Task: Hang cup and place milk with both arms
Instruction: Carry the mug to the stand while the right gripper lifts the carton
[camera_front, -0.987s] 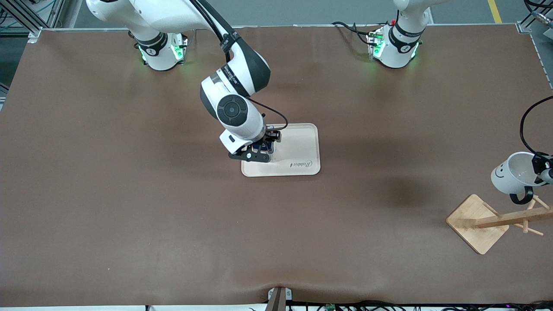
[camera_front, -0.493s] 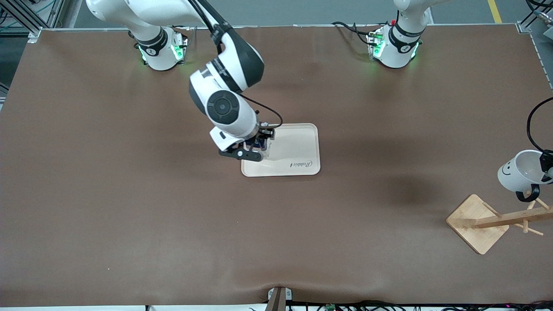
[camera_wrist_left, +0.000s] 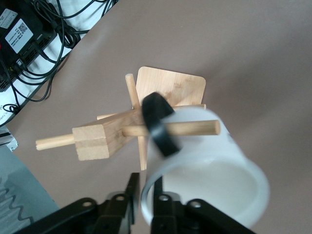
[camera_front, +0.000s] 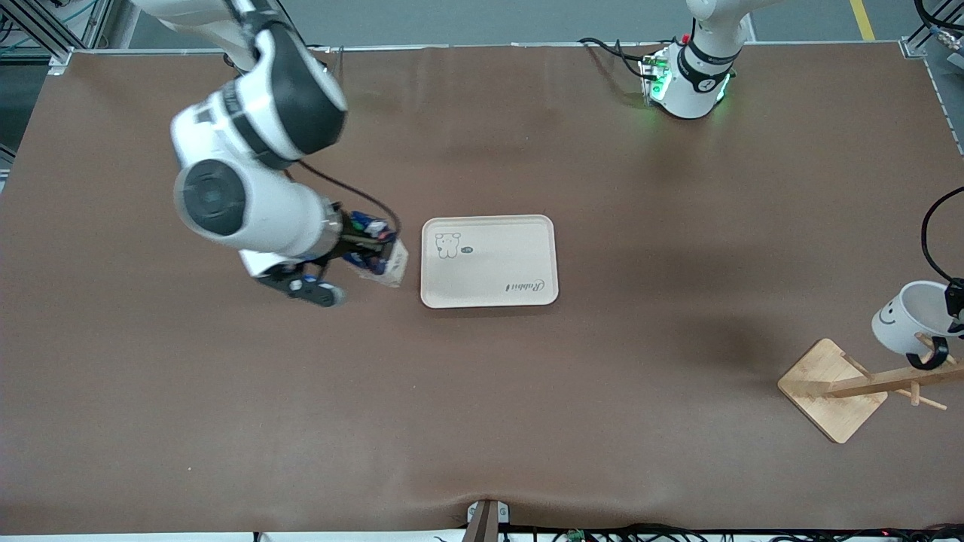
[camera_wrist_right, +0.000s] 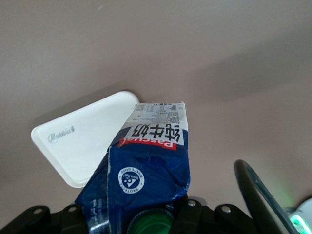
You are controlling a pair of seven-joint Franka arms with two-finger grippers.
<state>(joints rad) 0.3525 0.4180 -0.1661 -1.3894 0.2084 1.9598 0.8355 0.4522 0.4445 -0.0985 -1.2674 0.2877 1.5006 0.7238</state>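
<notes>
My left gripper (camera_front: pixel 956 301) is shut on the rim of the white smiley cup (camera_front: pixel 904 325) at the left arm's end of the table. In the left wrist view the fingers (camera_wrist_left: pixel 130 192) pinch the cup wall (camera_wrist_left: pixel 209 180). The black handle (camera_wrist_left: pixel 158 123) sits around a peg (camera_wrist_left: pixel 195 128) of the wooden rack (camera_wrist_left: pixel 95 140). My right gripper (camera_front: pixel 367 252) is shut on the milk (camera_front: pixel 380 260), tilted in the air over the table beside the tray (camera_front: pixel 520 256). The right wrist view shows the blue carton (camera_wrist_right: pixel 146 170), its green cap (camera_wrist_right: pixel 152 225) and the tray (camera_wrist_right: pixel 83 141).
The wooden rack (camera_front: pixel 866 384) leans on its square base (camera_front: pixel 825 376) near the table edge at the left arm's end. Cables and boxes (camera_wrist_left: pixel 29 34) lie off the table by the rack. Brown tabletop (camera_front: pixel 482 421) stretches nearer the front camera.
My right arm has lifted the milk off the tray and swung it toward the right arm's end. My left gripper has lowered the cup, bringing its handle onto the rack's peg.
</notes>
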